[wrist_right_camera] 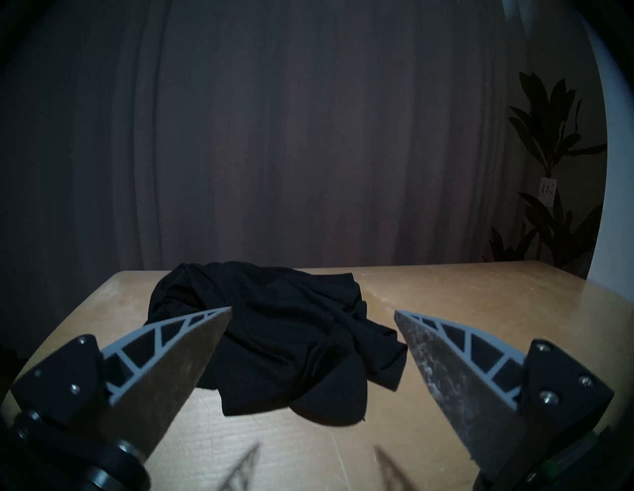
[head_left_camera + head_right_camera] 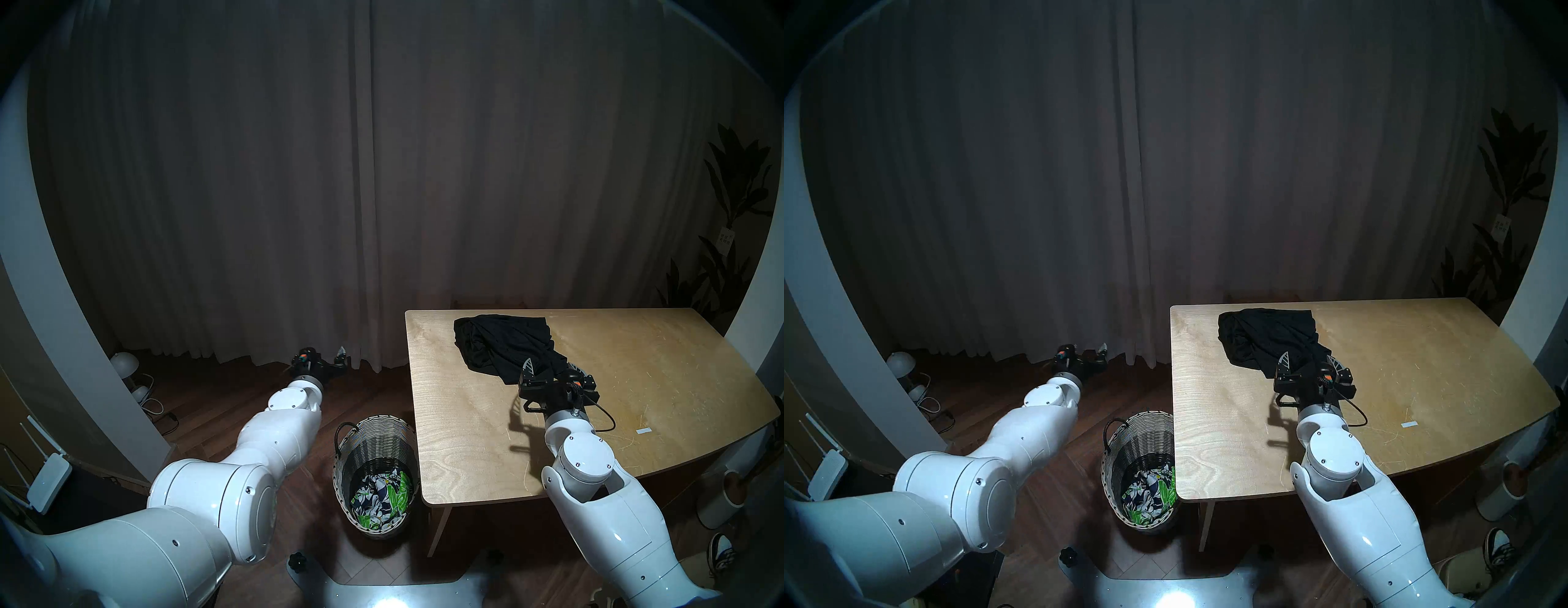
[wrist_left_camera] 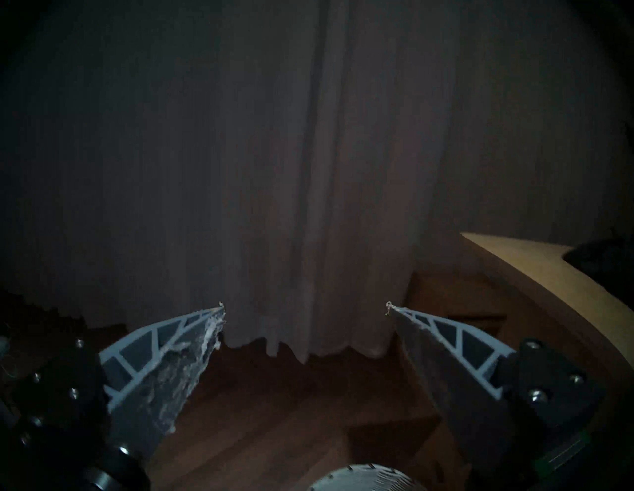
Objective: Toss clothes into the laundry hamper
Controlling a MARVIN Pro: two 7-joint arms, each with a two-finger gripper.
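1. Desk (image 2: 636,382): a black garment (image 2: 500,344) lies crumpled at its far left.
2. Hamper (image 2: 373,429): on the floor left of the desk, leaf-print garment (image 2: 382,496) inside.
3. Right pincer (image 1: 312,313): spread, empty, before the black garment; best lowered over a thick fold.
4. Left pincer (image 3: 305,308): spread, empty.

From my head views, the table (image 2: 466,424) edge cuts off the hamper (image 2: 365,450) rim's right side. The leaf-print garment (image 2: 382,499) covers whatever lies beneath it. My left wrist view clips the black garment (image 3: 607,264) at its right border.
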